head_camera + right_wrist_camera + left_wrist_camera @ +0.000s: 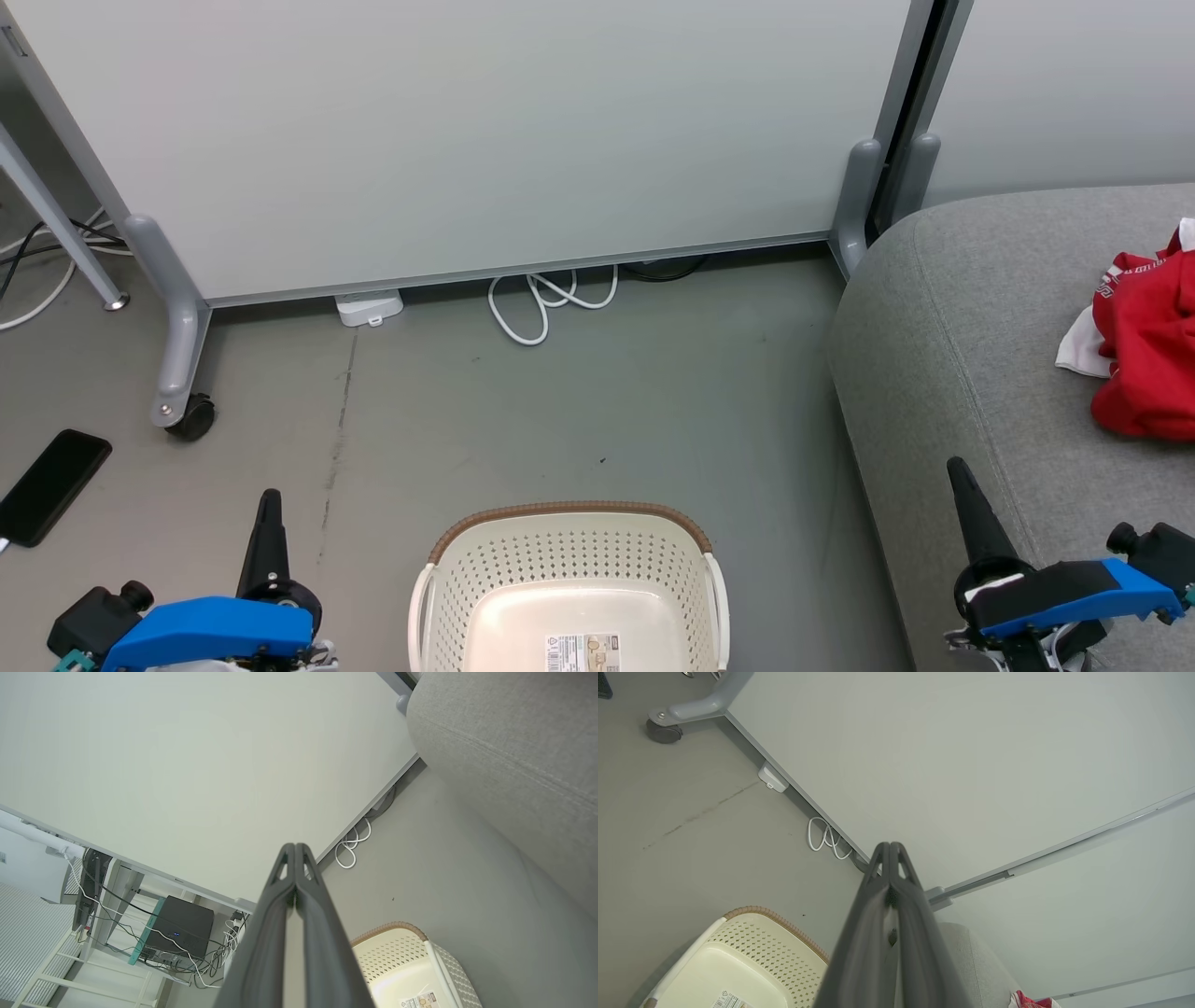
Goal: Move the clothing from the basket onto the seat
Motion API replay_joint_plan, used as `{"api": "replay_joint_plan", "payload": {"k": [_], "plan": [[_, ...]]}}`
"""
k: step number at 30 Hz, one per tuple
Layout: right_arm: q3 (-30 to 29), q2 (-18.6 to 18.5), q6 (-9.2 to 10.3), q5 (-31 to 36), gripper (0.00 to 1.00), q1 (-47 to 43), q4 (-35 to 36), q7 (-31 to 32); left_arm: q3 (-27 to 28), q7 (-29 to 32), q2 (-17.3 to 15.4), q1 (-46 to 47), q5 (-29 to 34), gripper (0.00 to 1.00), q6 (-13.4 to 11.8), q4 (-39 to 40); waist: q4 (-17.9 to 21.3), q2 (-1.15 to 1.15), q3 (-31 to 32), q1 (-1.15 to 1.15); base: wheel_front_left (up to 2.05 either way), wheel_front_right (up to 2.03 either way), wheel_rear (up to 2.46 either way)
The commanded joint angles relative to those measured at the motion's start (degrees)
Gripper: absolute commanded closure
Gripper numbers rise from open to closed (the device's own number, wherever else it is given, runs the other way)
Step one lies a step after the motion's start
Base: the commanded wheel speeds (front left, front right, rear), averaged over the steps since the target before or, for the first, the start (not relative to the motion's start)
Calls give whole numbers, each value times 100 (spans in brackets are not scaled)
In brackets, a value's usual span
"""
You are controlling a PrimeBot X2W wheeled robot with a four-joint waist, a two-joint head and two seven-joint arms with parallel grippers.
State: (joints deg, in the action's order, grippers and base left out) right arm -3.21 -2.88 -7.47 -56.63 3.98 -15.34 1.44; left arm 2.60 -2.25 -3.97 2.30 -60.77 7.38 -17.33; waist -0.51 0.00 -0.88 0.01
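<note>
The red clothing (pixel 1148 345) with white panels lies bunched on the grey sofa seat (pixel 980 308) at the right edge of the head view; a corner of the clothing (pixel 1029 1000) peeks in at the bottom of the left wrist view. The cream perforated basket (pixel 569 560) with its brown rim stands on the floor at bottom centre, holding nothing but a label on its bottom. My left gripper (pixel 269 499) is shut, left of the basket. My right gripper (pixel 956 467) is shut over the sofa's front edge. Both wrist views show the fingers (pixel 891 847) (pixel 295 847) pressed together, empty.
A pale wheeled partition panel (pixel 467 140) closes off the back, with a caster (pixel 191 415) at left. A white cable loop (pixel 551 299) and a small white box (pixel 369 306) lie under it. A black phone (pixel 51 485) rests on the floor at far left.
</note>
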Motion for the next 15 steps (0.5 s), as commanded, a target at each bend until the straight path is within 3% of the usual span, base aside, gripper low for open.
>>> {"api": "replay_joint_plan", "payload": {"k": [1, 15], "plan": [[-24, -2, -2, -152, 100, 158, 81, 12, 33, 32, -12, 152, -123, 100, 9, 85, 1, 0, 1, 0, 0, 0, 0], [-105, -1, -3, -1023, 100, 187, 100, 146, 134, 257, 19, 224, -896, 100, 11, 153, 11, 0, 15, 0, 0, 0, 0]]}}
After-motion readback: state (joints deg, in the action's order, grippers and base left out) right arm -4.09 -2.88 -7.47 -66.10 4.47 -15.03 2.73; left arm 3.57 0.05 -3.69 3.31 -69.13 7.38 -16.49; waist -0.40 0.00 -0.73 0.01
